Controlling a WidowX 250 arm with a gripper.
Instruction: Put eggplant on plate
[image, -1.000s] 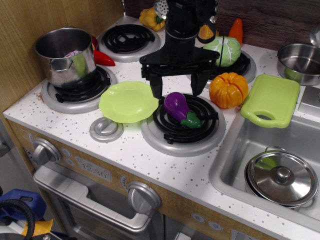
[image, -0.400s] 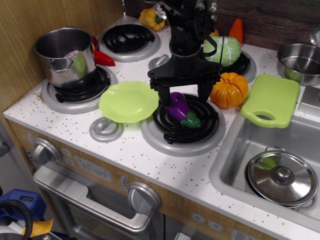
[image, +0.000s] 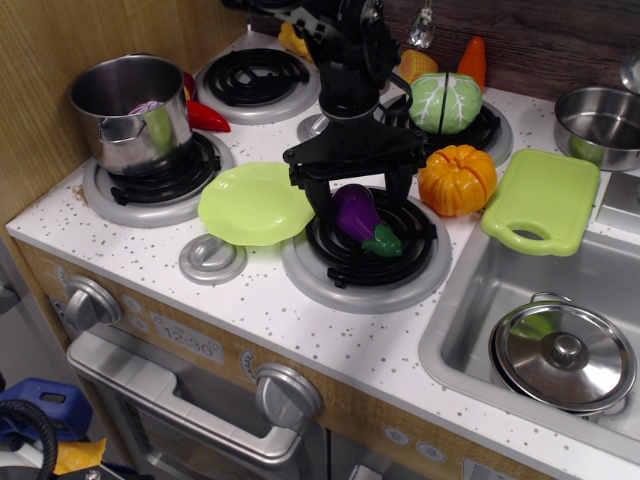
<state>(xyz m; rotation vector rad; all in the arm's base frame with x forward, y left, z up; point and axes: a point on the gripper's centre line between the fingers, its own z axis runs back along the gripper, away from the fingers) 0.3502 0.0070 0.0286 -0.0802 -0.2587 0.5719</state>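
The purple eggplant (image: 357, 215) with its green stem cap lies on the front right burner (image: 365, 262), stem toward the front right. The lime-green plate (image: 255, 204) sits just left of that burner, touching its edge. My black gripper (image: 359, 200) is open and lowered over the eggplant. One finger (image: 319, 203) stands to its left near the plate's rim and the other (image: 398, 190) behind it to the right. The jaws straddle the eggplant without closing on it.
An orange pumpkin (image: 457, 178) sits right of the burner, with a green cutting board (image: 543, 198) beyond it. A steel pot (image: 130, 110) stands on the left burner. A cabbage (image: 445, 102) is behind. The sink (image: 480, 300) at the right holds a lidded pan (image: 565, 352).
My gripper has come down from above the burner until its fingers are level with the eggplant, and shifted slightly left. The eggplant and plate have not moved.
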